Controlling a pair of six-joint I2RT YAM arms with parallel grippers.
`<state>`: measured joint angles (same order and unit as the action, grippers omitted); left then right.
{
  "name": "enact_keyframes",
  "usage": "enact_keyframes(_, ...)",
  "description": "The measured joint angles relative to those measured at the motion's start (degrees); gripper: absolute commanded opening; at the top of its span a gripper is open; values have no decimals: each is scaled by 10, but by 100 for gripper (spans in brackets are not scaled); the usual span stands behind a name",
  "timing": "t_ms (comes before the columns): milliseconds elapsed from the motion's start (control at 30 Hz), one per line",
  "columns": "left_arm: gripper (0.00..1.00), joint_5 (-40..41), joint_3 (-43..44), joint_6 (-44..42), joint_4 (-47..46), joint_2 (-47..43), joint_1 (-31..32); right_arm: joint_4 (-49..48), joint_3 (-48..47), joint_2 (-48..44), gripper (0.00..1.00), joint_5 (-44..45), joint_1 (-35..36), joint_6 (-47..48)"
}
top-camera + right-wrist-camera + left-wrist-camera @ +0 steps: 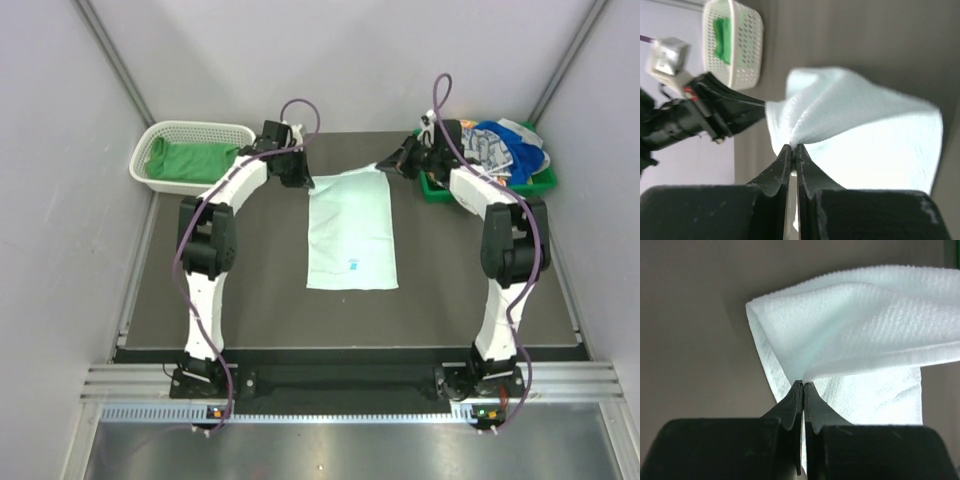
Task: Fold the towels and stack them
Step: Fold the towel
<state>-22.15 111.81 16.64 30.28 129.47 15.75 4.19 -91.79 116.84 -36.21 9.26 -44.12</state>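
The tabletop (250,300) is a dark grey-brown flat mat w/ a pale metal frame along its left, right and near sides. Three things lie directly on it.

In the centre lies a pale mint towel (350,235), spread long from far to near. Its near edge is flat and straight, and a small blue mark sits near that edge. The far part does not lie flat: the two far corners are off the tabletop, one pinched in the left claw (803,384), the other in the right claw (793,146).

A white mesh basket (200,127) stands at the far left corner. A green tray (438,190) stands at the far right corner. Both are well apart from the towel.
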Motion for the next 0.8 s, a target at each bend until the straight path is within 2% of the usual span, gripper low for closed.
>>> enact_keyframes(300,0,123,-120,-47,13,-125,67,-12,196,-82,0,8,-1,21)
enact_keyframes(567,0,277,-154,-68,56,-150,154,-21,318,-167,0,22,-1,36)
enact_keyframes(800,0,340,-248,-59,66,-181,189,-29,382,-208,0,21,1,45)
